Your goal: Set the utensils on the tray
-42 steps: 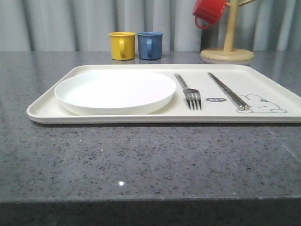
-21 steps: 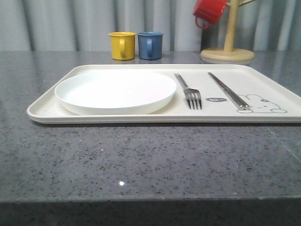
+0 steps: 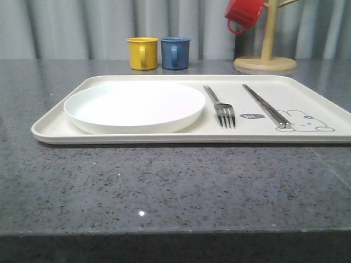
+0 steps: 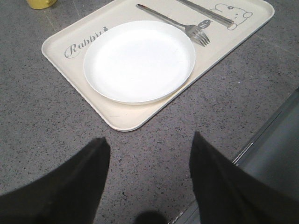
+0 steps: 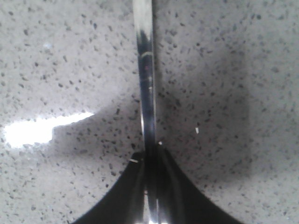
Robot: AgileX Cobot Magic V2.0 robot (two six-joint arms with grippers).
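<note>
The cream tray (image 3: 55, 130) lies across the grey stone table, with a fork (image 3: 222, 107) and a pair of chopsticks (image 3: 266, 105) on its right half. In the left wrist view the tray (image 4: 60, 44), the fork (image 4: 177, 23) and the chopsticks (image 4: 205, 11) lie ahead of my left gripper (image 4: 148, 140). That gripper is open above bare table, short of the tray's near corner. My right gripper (image 5: 149, 151) is closing on a slim shiny spoon handle (image 5: 145, 70), still lying on the speckled table. The spoon's bowl is out of view.
A round white plate (image 3: 134, 104) fills the tray's left half. Yellow (image 3: 142, 53) and blue (image 3: 175, 52) mugs stand behind the tray. A red mug (image 3: 244, 13) hangs on a wooden mug tree (image 3: 267, 38) at the back right. The table's edge (image 4: 266, 135) runs close beside the left gripper.
</note>
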